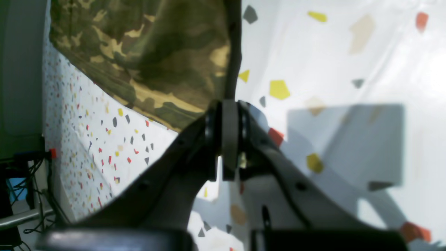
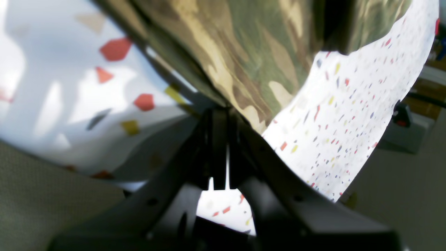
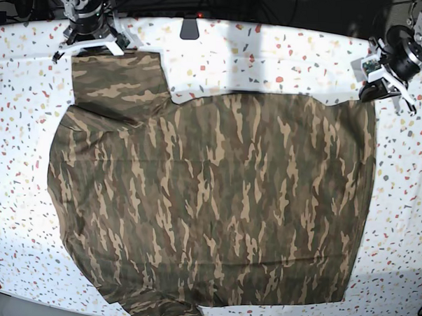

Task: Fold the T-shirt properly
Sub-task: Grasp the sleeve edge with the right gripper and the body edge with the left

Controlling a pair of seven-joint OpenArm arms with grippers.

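The camouflage T-shirt (image 3: 209,200) lies spread flat over most of the table, sleeves toward the left and hem toward the right. No collar or label shows. My left gripper (image 3: 372,86) is at the shirt's far right corner. In the left wrist view the left gripper (image 1: 230,111) is shut on the cloth edge (image 1: 156,59). My right gripper (image 3: 77,52) is at the far left sleeve corner. In the right wrist view the right gripper (image 2: 220,116) is shut on the camouflage cloth (image 2: 251,52).
The table (image 3: 271,56) has a white cover speckled with coloured chips. Its bare parts are a strip at the back and narrow margins at the left, right and front. A dark object (image 3: 191,28) sits at the back edge. Cables and gear lie beyond the table (image 1: 21,174).
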